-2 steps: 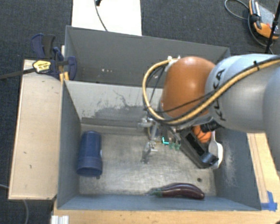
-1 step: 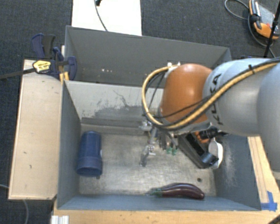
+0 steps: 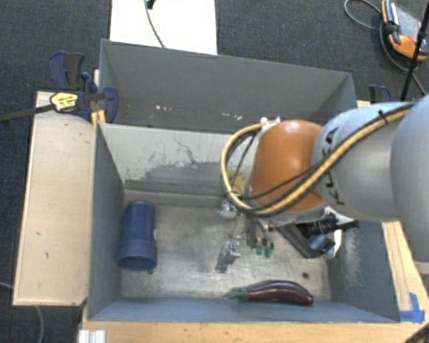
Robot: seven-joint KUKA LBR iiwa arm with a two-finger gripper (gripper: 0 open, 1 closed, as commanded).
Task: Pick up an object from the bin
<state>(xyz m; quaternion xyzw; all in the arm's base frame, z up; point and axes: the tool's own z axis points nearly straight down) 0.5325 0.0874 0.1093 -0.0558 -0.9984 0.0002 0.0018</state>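
With the gripper [image 3: 227, 258] low over the bare floor of the grey metal bin [image 3: 162, 174], its opening impossible to judge, the nearest pick looks like the dark purple, elongated toy aubergine [image 3: 275, 292] along the near wall, best straddled across its narrow width.

I see bare bin floor [image 3: 185, 261] open between a blue cup [image 3: 138, 235], lying by the left wall, and my gripper [image 3: 224, 264] at the centre. A purple aubergine [image 3: 275, 292] lies along the front wall. My arm [image 3: 362, 171] blocks the right side.
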